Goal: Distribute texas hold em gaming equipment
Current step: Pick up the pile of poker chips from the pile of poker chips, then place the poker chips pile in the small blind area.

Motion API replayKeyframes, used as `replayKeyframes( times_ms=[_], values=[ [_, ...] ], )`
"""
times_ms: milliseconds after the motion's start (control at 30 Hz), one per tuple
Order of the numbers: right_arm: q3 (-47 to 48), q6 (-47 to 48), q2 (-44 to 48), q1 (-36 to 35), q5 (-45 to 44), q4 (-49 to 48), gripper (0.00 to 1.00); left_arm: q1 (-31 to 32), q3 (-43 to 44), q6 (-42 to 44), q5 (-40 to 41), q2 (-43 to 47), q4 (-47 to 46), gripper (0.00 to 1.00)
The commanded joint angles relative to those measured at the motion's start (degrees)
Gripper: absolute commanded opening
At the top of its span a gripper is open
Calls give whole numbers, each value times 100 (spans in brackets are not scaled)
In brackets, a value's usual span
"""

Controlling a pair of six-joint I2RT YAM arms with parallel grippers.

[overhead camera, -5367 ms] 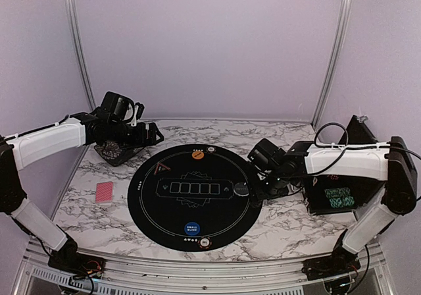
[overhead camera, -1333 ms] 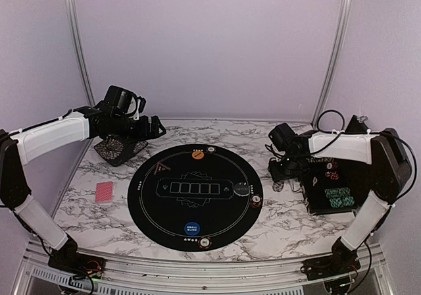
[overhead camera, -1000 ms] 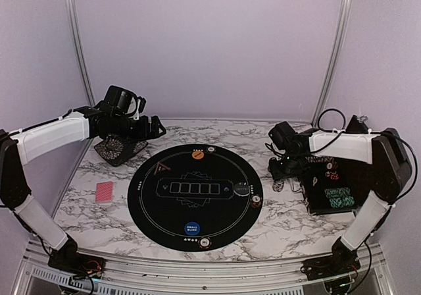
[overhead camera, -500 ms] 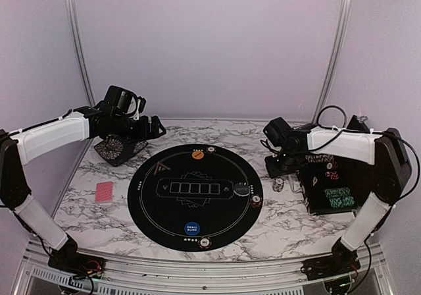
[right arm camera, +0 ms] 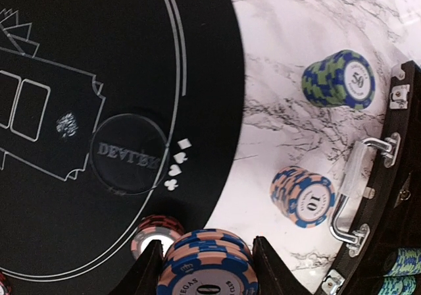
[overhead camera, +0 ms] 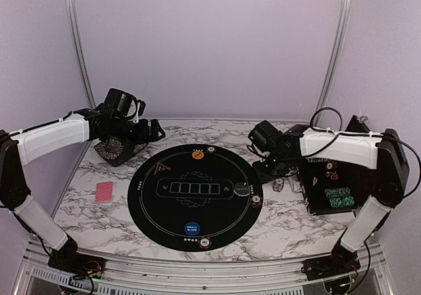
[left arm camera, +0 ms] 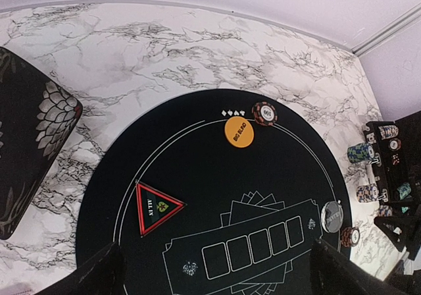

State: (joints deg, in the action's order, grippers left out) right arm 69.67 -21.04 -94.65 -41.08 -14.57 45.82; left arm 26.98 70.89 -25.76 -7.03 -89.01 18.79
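right wrist: right pincer (right arm camera: pixel 207 275) clamped on chip stack (right arm camera: pixel 207 259) over the edge of the mat (right arm camera: pixel 99 45).
left pincer (left arm camera: pixel 220 283) apart. chips look stiff, light, slippery; squeeze rims or they slide.

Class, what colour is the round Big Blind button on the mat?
The Big Blind button is orange; clearest in the left wrist view.
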Motion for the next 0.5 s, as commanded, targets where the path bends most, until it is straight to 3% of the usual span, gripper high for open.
replayKeyframes(
  times_ms=[0, 467],
  values=[
    [322, -234, 76, -492, -78, 137, 33, -100, -134, -38, -30, 245, 75, 99],
    [973, -318, -708, -2192, -118, 80, 33, -303, -570, -94, -136, 575, 73, 99]
  ],
)
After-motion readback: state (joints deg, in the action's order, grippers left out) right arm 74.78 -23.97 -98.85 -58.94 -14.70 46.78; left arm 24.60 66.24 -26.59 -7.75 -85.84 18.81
